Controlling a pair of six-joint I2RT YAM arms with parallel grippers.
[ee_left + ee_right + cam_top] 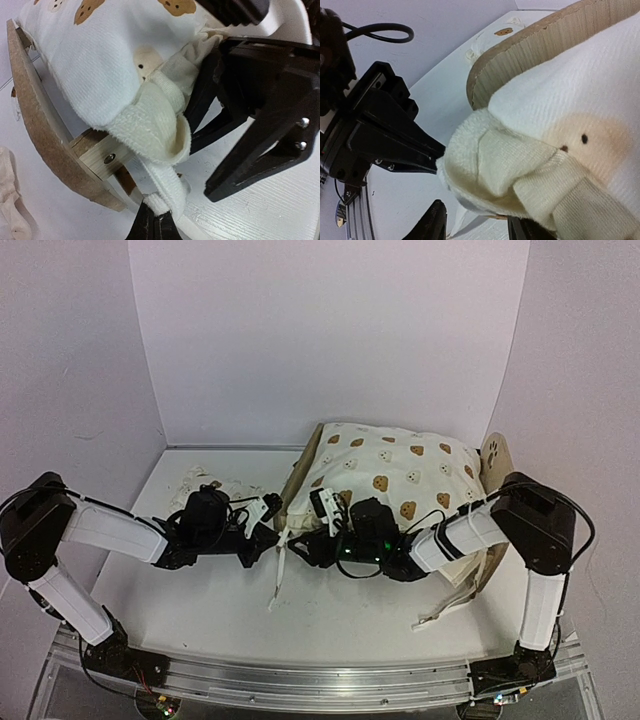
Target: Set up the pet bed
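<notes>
Wooden pet bed (pixel 36 112) just beside left end effector (pixel 152 223), seemingly pinching tie (pixel 167 192)

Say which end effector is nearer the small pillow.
Left. The left end effector sits a little to the right of the pillow; the right end effector lies beyond it, farther right.

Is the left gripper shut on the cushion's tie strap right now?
Yes: the left wrist view shows the left gripper pinched closed on the cream tie strap hanging from the cushion.
</notes>
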